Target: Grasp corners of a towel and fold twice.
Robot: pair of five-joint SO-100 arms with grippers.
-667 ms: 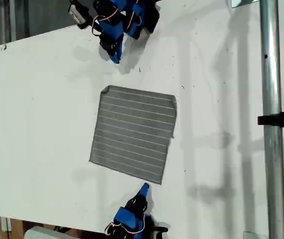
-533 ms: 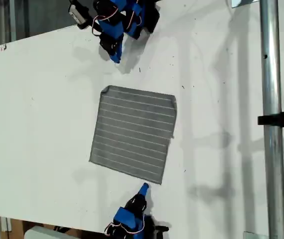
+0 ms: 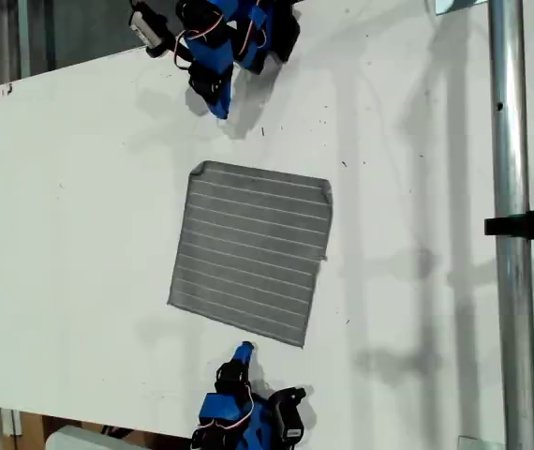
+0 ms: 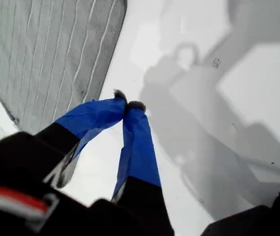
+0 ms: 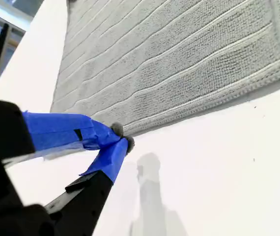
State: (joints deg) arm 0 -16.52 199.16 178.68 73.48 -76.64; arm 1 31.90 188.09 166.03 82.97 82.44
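The towel [image 3: 251, 248] lay flat and unfolded on the white worktop [image 3: 80, 187], stripes up, with nothing lying on it. My first gripper [image 3: 218, 111] hung a little off one corner of the towel, clear of the cloth, its blue tips pressed together on nothing. My second gripper [image 3: 242, 352] sat just off the opposite edge. Only its own wrist view showed those tips meeting, empty, beside the hem [image 5: 199, 110].
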